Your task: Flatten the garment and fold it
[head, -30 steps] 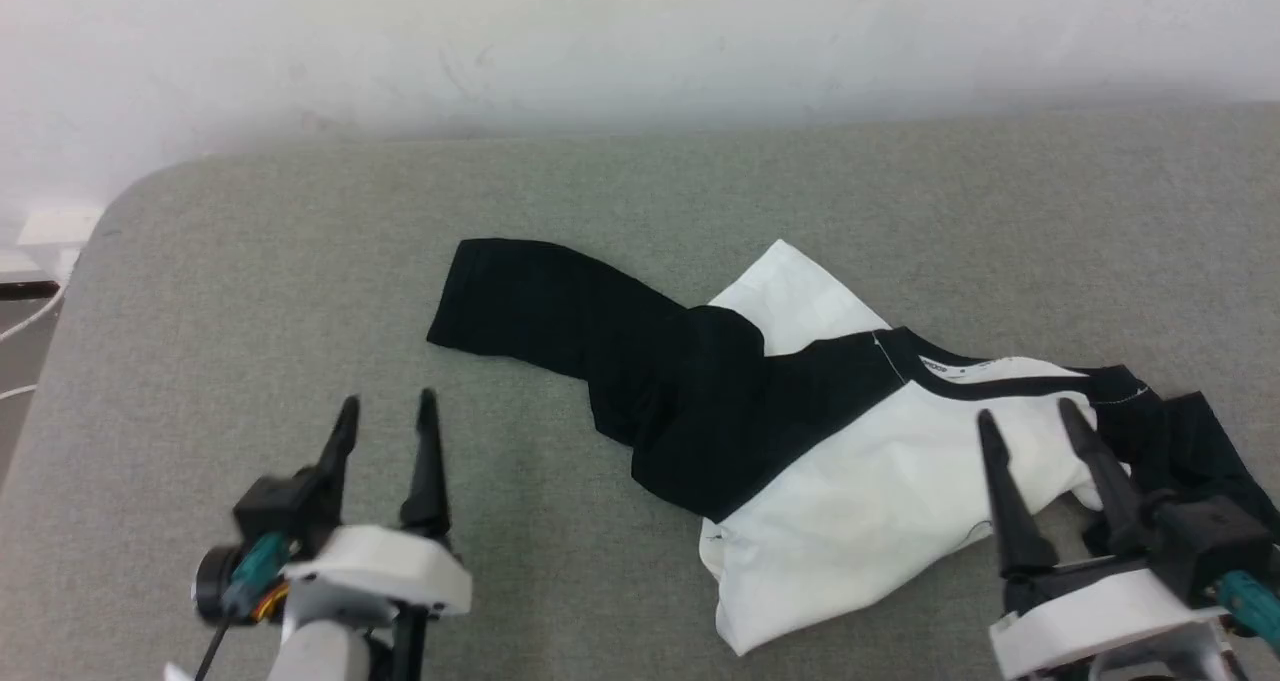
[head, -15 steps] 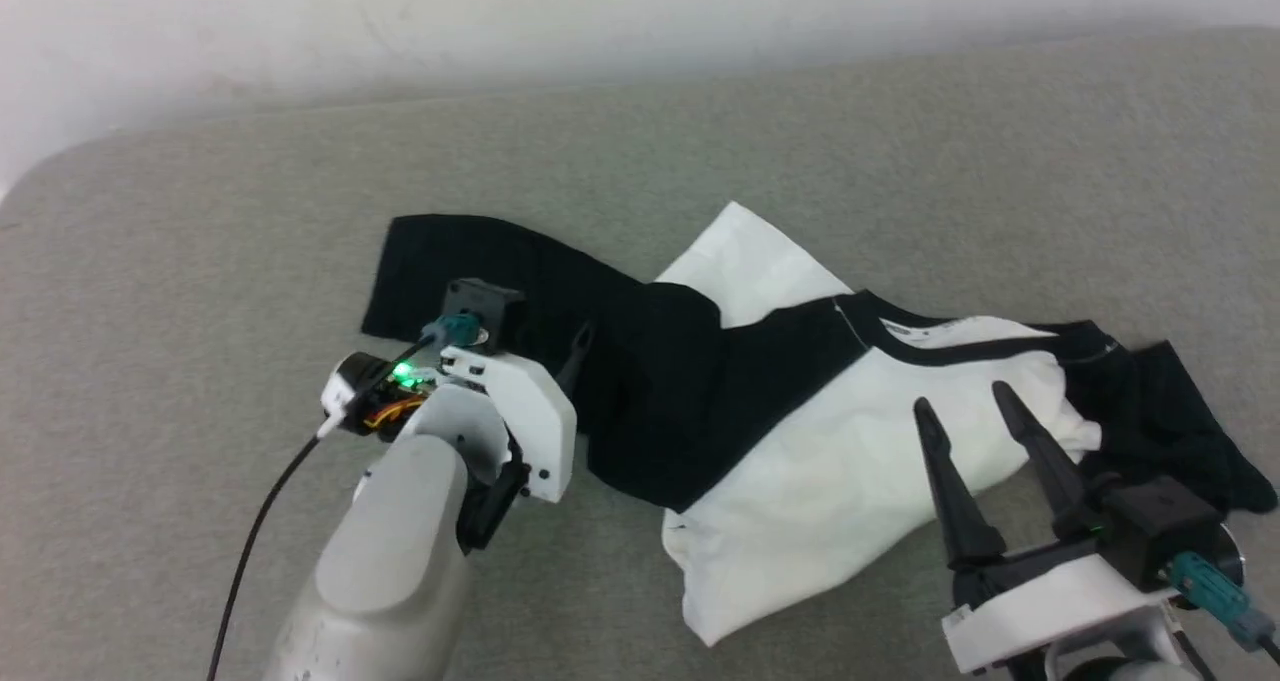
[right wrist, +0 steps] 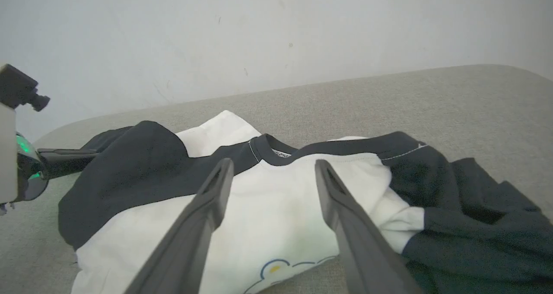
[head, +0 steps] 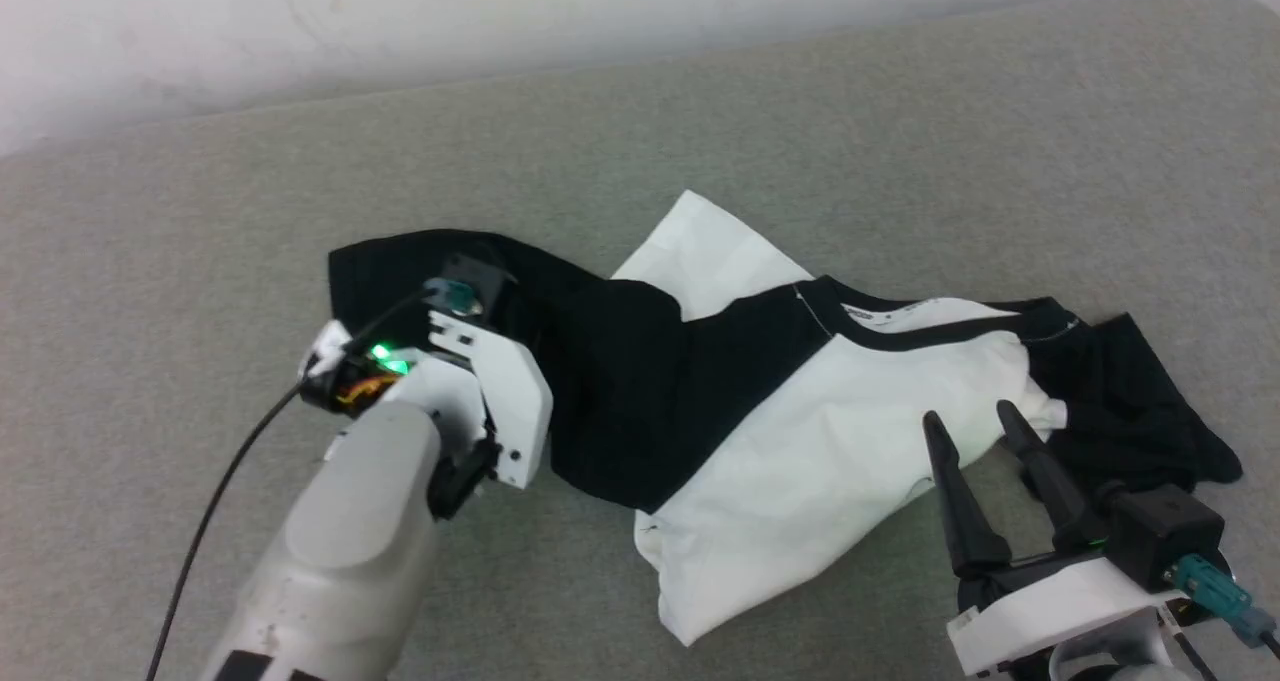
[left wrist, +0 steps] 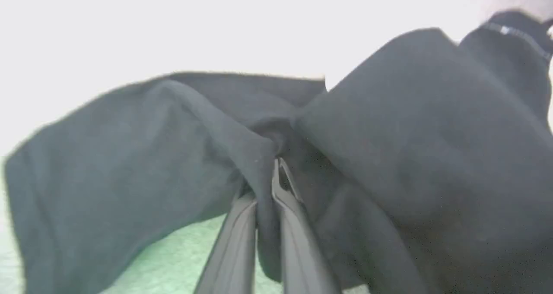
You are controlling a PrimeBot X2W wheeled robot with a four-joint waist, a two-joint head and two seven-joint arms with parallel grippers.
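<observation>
On the grey bench (head: 900, 141), well clear of its edges, the garment (head: 800, 431) lies rumpled: white body panel toward the robot, collar (head: 900, 323) on the far side, one black sleeve (head: 400, 261) stretched out to the garment's left, the other (head: 1130, 411) heaped at its right; nothing is flattened yet.

At the garment's left end the left claw (left wrist: 265, 181) is clamped on a ridge of the black sleeve, cloth puckered up between the closed tips; I'd guess the bite takes in more than one layer, so a pull outward could drag a doubled fold instead of opening the sleeve; the pinch also looks shallow, and the soft cloth may slide out. At the garment's near right edge the right claw (head: 968, 416) hangs with its fingers well apart, holding nothing; with no anchor there, a tug from the left would likely haul the whole shirt across the bench and deepen the creases.

From the head view the left wrist housing covers the pinch itself; the left wrist view is blurred and washed out; how the right sleeve is folded I cannot tell; a small print on the white panel (right wrist: 276, 268) is cut off.
</observation>
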